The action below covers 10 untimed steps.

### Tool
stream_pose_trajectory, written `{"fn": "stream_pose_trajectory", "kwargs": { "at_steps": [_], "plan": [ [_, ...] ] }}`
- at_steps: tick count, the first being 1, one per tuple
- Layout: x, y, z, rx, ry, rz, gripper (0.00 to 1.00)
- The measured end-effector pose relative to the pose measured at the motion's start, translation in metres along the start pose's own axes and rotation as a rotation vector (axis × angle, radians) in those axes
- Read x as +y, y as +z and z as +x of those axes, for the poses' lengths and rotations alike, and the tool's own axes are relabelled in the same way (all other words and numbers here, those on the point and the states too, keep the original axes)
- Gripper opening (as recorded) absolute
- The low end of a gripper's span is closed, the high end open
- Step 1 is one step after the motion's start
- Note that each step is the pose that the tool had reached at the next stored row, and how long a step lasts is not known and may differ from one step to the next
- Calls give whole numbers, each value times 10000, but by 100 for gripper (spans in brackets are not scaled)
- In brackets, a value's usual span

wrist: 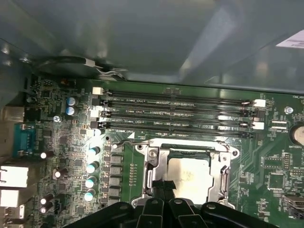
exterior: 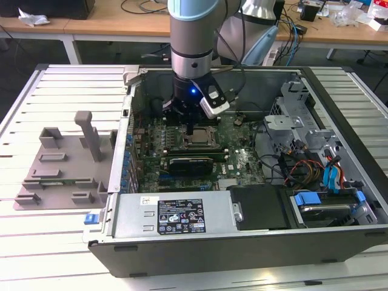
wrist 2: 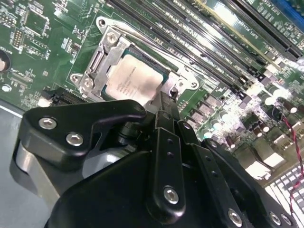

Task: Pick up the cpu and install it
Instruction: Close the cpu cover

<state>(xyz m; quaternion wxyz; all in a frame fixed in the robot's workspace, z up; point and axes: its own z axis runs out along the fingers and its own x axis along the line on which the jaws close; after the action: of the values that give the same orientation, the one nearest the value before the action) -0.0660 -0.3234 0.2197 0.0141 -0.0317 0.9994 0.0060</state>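
**Gripper** (wrist 2: 166, 99): stands directly over the socket (wrist 2: 96, 71), at the socket edge closest to the wrist. The fingers (wrist 2: 164, 142) are drawn together. No gap shows between the tips and nothing is clamped between them. The tips end at the rim of the cpu (wrist 2: 135, 78); contact with it cannot be confirmed.

**Cpu:** lies flat inside the socket, metal plate up and square to the frame in both wrist views. It is neither lifted nor tilted.

**Step in hand (judged):** seating. Pick-up and placement appear complete, since the chip is in the socket and the tool has no hold on it. Whether the socket's metal frame is latched down cannot be determined.

**Requirement for further motion (judged):** travel must be straight along the socket's vertical axis, and slow. Side load at the chip's rim could shift it on the contacts beneath.

**Memory slots** (wrist: 175, 111): lie just beyond the socket, parallel to its far side.

**Case** (exterior: 254, 248): encloses the socket on all sides. One wall rises beyond the memory slots.
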Motion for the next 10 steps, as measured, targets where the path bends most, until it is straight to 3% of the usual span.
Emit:
{"fn": "stream_pose_trajectory", "kwargs": {
  "at_steps": [5, 7, 10],
  "plan": [
    [1, 60, 14, -33, 1, -4, 11],
    [-1, 142, 24, -33, 81, 1, 11],
    [-25, 162, 29, -32, 137, 4, 11]
  ]
}}
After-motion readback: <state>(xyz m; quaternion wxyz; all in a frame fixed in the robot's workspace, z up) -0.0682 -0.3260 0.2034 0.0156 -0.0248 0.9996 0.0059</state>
